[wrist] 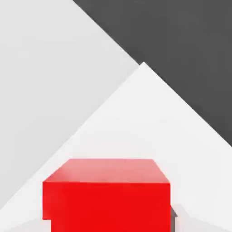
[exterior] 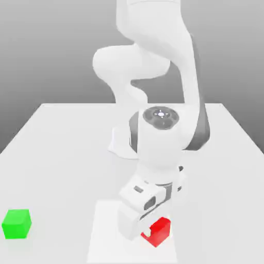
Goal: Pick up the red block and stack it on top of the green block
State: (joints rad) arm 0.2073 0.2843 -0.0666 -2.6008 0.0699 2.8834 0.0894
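Observation:
The red block rests on the table near the front, right of center in the exterior view. My gripper has come down from above and is shut on the red block, with one pale finger pressed against its side. The hand covers part of the block's near-left side. The hand view shows the red block very close, still low over the white surface. The green block sits alone near the front of the table at the exterior view's left, well apart from the gripper.
The white table carries a lighter square patch under the red block. My arm's base stands at the table's middle, behind the gripper. Beyond the table's corner, the hand view shows dark floor.

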